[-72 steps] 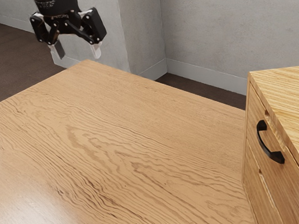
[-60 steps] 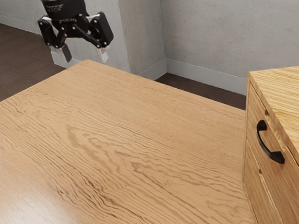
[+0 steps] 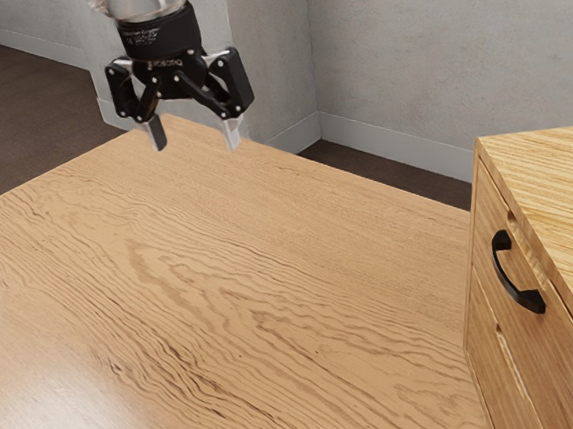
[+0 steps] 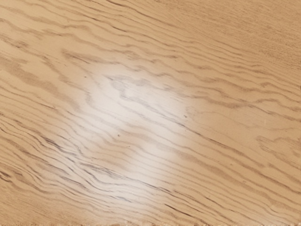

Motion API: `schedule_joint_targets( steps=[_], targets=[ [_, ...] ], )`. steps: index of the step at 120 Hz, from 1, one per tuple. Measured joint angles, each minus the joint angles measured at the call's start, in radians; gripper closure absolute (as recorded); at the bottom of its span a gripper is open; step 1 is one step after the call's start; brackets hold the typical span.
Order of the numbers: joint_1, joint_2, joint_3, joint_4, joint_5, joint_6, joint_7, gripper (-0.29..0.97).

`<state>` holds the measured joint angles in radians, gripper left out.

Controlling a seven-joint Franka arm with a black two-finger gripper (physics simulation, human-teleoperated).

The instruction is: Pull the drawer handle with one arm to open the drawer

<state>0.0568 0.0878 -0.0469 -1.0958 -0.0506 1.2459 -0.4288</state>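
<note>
A wooden drawer cabinet [image 3: 545, 297] stands on the table at the exterior view's right. Its upper drawer front carries a curved black handle [image 3: 514, 273], and the drawer sits flush with the cabinet face. My black gripper [image 3: 195, 140] hangs open over the table's far left corner, fingers pointing down, nothing between them. It is far to the left of the handle. The wrist view looks straight down on bare wood grain of the table [image 4: 150, 113].
The wide wooden table [image 3: 219, 299] stretches between the gripper and the cabinet. Behind it are a grey wall, a white baseboard [image 3: 393, 144] and dark floor [image 3: 24, 121].
My gripper has moved down and toward the exterior view's right, but is still high above the table's far left corner. The fingers stay open. The drawer has not moved.
</note>
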Motion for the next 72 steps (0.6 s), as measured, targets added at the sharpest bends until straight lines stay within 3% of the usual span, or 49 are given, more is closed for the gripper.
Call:
schedule_joint_targets(
  steps=[23, 29, 41, 52, 72],
  targets=[
    [-0.044, -0.03, -0.029, -0.062, -0.058, 0.057, -0.078, 0.0],
    [-0.052, -0.113, -0.055, -0.205, -0.1, 0.131, -0.094, 0.0],
    [-0.137, -0.186, -0.069, -0.352, -0.16, 0.291, -0.119, 0.0],
    [-0.224, -0.19, -0.07, -0.396, -0.19, 0.418, -0.142, 0.0],
    [-0.222, -0.187, -0.062, -0.473, -0.251, 0.593, -0.223, 0.0]
  ],
)
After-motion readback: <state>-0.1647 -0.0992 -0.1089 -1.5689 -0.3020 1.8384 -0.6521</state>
